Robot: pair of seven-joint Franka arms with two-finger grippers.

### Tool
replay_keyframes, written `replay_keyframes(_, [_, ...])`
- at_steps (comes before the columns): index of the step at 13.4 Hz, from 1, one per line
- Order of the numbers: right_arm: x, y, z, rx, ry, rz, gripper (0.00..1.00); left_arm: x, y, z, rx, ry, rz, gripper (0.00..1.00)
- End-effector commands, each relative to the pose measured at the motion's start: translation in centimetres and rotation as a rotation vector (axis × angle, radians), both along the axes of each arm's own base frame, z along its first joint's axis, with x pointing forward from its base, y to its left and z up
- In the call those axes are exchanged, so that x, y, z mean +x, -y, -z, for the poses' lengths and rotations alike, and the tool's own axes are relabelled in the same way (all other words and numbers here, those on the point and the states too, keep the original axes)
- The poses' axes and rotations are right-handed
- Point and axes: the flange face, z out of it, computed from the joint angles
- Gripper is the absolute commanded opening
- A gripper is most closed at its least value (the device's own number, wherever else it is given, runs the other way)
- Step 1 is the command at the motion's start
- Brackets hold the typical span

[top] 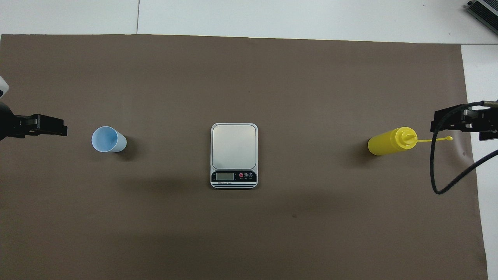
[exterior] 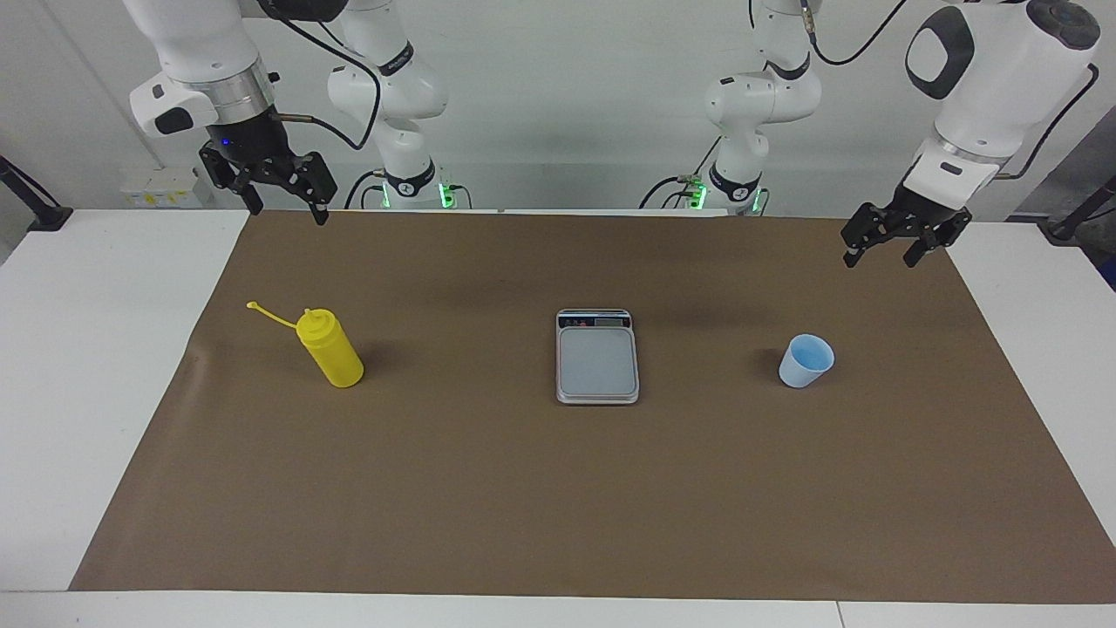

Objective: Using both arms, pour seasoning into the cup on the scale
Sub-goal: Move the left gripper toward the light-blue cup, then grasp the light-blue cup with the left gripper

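Your left gripper [exterior: 888, 252] and right gripper [exterior: 282, 197] hang spread wide, empty, above the mat's [exterior: 558, 506] left and right sides; cup [exterior: 806, 360] stands off the scale [exterior: 597, 358], so it likely goes first.

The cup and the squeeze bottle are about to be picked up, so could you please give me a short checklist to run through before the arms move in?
1. Light-blue cup upright on the brown mat, toward the left arm's end: ok.
2. Yellow squeeze bottle upright, cap off its nozzle, toward the right arm's end: ok.
3. Digital kitchen scale plate bare, ready for the cup: ok.
4. Cup already on the scale: not ok.
5. Left gripper open, holding nothing: ok.
6. Right gripper open, holding nothing: ok.
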Motion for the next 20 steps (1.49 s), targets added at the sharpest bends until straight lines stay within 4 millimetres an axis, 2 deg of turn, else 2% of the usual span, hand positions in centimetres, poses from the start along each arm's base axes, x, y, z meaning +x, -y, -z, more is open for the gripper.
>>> replay_keyframes(1, [0.1,0.6,0.5,0.012,0.018,0.022,1.00,0.3,-1.3,3.0,-0.014,0.018,-0.038,1.00])
replay_keyframes(2, [0.1,0.7,0.6,0.012,0.016,0.025,1.00,0.4,-2.4,5.0,-0.014,0.012,-0.061,1.00])
replay_keyframes(3, [-0.1,0.6,0.8,0.011,0.005,0.024,1.00,0.7,-2.8,7.1,-0.015,0.000,-0.068,1.00])
replay_keyframes(6, [0.1,0.3,1.5,0.013,-0.001,0.016,1.00,1.1,-3.3,11.2,-0.017,-0.009,-0.085,1.00])
replay_keyframes(8, [0.2,0.3,1.9,0.013,-0.010,0.011,1.00,1.6,-3.2,13.7,-0.023,-0.037,-0.179,1.00])
replay_keyframes(12, [-0.3,0.5,2.7,0.013,-0.031,-0.038,1.00,0.2,-3.0,17.3,-0.029,-0.024,-0.238,1.00])
replay_keyframes(14, [-0.3,0.3,2.7,0.011,-0.031,-0.041,1.00,0.4,-2.3,18.0,-0.077,-0.025,-0.314,1.00])
replay_keyframes(17, [-0.3,0.0,2.6,0.013,-0.031,-0.047,1.00,0.1,-2.7,19.5,-0.078,-0.033,-0.344,1.00])
replay_keyframes(20, [-0.4,0.0,2.7,0.011,-0.039,-0.047,1.00,0.1,-2.2,20.6,-0.078,-0.041,-0.372,1.00])
